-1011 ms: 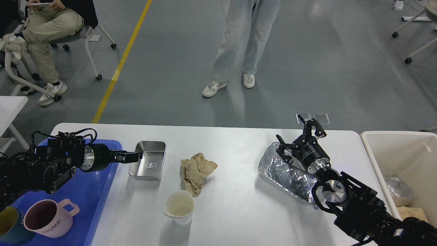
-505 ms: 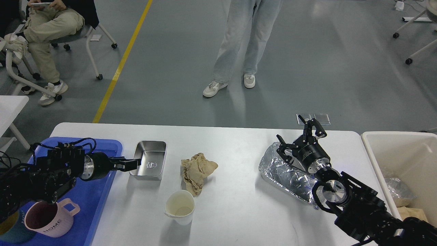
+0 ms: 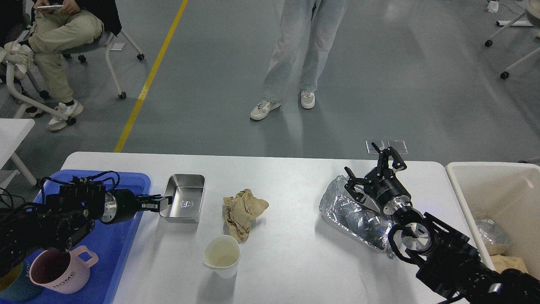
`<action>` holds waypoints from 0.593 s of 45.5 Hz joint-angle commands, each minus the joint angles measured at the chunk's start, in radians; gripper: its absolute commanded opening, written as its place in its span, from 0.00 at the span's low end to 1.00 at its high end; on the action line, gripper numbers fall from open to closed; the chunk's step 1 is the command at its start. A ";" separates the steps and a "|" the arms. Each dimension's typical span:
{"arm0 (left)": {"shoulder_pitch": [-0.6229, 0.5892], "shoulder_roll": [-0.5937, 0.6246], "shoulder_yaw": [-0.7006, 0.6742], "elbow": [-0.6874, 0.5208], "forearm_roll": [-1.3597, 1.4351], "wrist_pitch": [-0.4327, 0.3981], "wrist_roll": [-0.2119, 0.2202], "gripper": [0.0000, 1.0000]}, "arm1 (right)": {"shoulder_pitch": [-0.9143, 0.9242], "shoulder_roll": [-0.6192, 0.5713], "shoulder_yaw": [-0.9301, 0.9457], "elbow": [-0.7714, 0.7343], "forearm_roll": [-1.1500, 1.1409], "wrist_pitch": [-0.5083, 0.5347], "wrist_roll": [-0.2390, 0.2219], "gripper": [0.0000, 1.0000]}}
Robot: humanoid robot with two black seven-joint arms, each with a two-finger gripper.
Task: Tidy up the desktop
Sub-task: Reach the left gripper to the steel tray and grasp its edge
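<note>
Head view. The desktop [image 3: 295, 261] fills the lower half of the frame, white, rounded corners.

Counted on it: one steel tin [image 3: 183, 203], left of centre; one crumpled brown paper [image 3: 242, 213], centre; one paper cup [image 3: 222, 256], lower centre, upright; one foil-wrapped bundle [image 3: 356, 217], right of centre. One blue tray [image 3: 114, 249] is seen at lower left, bearing one pink mug [image 3: 59, 275] marked HOME. One cream bin [image 3: 498, 202] is seen at the right edge, with scraps inside.

Left gripper [image 3: 159, 203]: fingers are seen closed on the left rim of the steel tin, at the tray's right edge.

Right gripper [image 3: 373, 166]: fingers are spread wide, nothing held, poised over the far end of the foil-wrapped bundle; contact cannot be told.

Two persons are seen beyond, upper frame: one seated at upper left, one standing at upper centre.
</note>
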 commanded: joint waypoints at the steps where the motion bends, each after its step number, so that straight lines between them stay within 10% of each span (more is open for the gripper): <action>1: 0.001 0.000 0.023 0.001 0.000 -0.002 0.000 0.33 | 0.000 0.000 0.000 0.000 0.000 0.000 0.000 1.00; 27: 0.008 0.003 0.054 0.016 -0.005 -0.005 -0.086 0.00 | 0.000 -0.008 0.001 0.000 0.000 0.000 0.000 1.00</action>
